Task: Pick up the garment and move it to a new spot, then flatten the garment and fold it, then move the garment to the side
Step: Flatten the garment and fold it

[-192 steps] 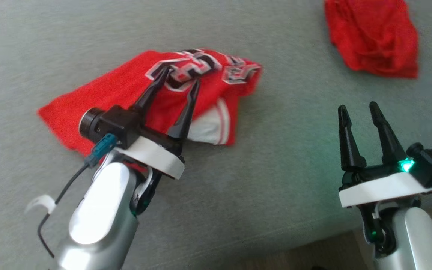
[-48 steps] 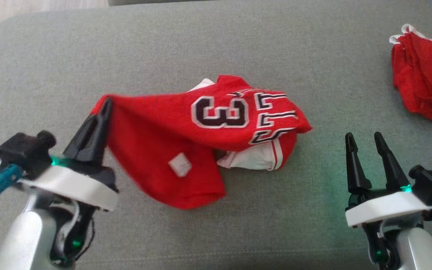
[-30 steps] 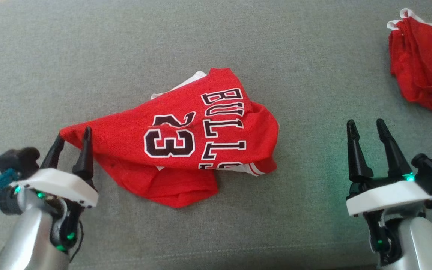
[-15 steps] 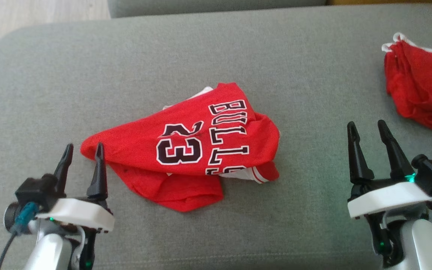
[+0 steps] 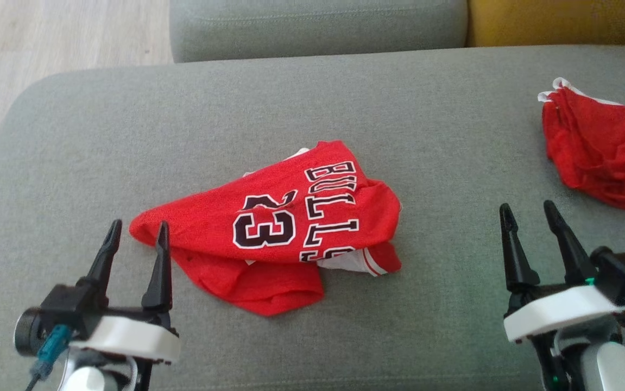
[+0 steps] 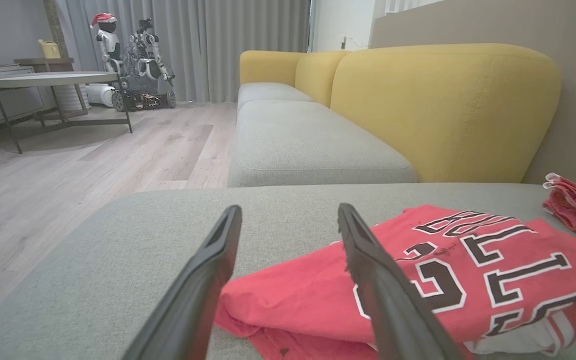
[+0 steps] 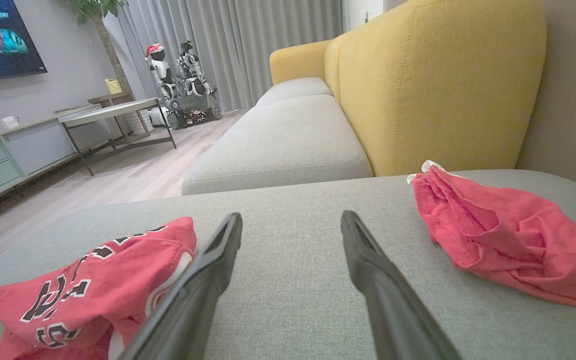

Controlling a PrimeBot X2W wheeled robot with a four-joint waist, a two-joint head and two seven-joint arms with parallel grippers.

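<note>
The garment (image 5: 269, 239) lies at three o'clock of the left gripper (image 5: 138, 224), nine o'clock of the right gripper (image 5: 526, 205); both jaws stand spread, empty.

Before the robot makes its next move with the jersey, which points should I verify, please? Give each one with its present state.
1. Left claw open, holding nothing: ok.
2. Right claw open, holding nothing: ok.
3. Left claw clear of the jersey: cannot tell; in the head view it overlaps the jersey's left corner.
4. Jersey flat enough to fold: not ok; it is bunched, with layers doubled under.
5. Other red garment apart from the jersey: ok; it lies far to the right.
6. Bare grey seat around the jersey for spreading: ok.
</note>
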